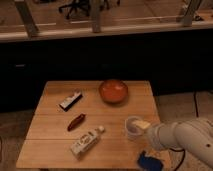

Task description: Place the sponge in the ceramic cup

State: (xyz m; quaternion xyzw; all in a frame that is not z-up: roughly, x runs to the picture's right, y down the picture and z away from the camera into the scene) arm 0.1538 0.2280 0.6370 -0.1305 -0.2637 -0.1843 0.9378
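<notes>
The white ceramic cup (133, 128) stands upright on the right part of the wooden table (50, 150). The blue sponge (149, 162) is at the table's front right corner, in front of the cup and slightly to its right. My white arm (182, 137) reaches in from the right and ends between cup and sponge. My gripper (148, 155) hangs at the arm's end, right over the sponge. A pale yellowish part (142, 124) of the arm lies against the cup's right rim. The gripper does not touch the sponge.
A red-orange bowl (113, 91) sits at the back of the table. A black-and-white block (70, 100) lies at the left. A dark red oblong object (76, 121) and a white labelled bottle (86, 141) lie in the middle. Grey floor surrounds the table.
</notes>
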